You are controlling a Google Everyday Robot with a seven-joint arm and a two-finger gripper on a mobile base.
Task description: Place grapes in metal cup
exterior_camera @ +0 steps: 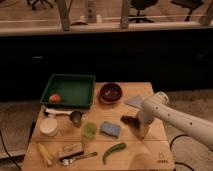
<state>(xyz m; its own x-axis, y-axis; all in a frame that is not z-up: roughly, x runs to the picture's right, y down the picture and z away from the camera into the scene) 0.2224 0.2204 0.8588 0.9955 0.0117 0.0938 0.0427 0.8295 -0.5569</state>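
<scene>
The grapes point(128, 120), a small dark bumpy cluster, lie on the wooden table point(150, 150) right of centre. My gripper point(136, 126) is at the end of the white arm, which comes in from the right. It is low over the table, right against the right side of the grapes. The metal cup point(76, 117), small, dark and shiny, stands upright left of centre, just below the green tray, well to the left of the grapes and the gripper.
A green tray point(75, 82) at the back left holds an orange-red fruit point(55, 98). A dark red bowl point(110, 92), a grey flat piece point(135, 101), a blue sponge point(110, 129), a translucent green cup point(89, 130), a white container point(49, 126), a green pepper point(114, 151) and a utensil point(80, 157) are spread around.
</scene>
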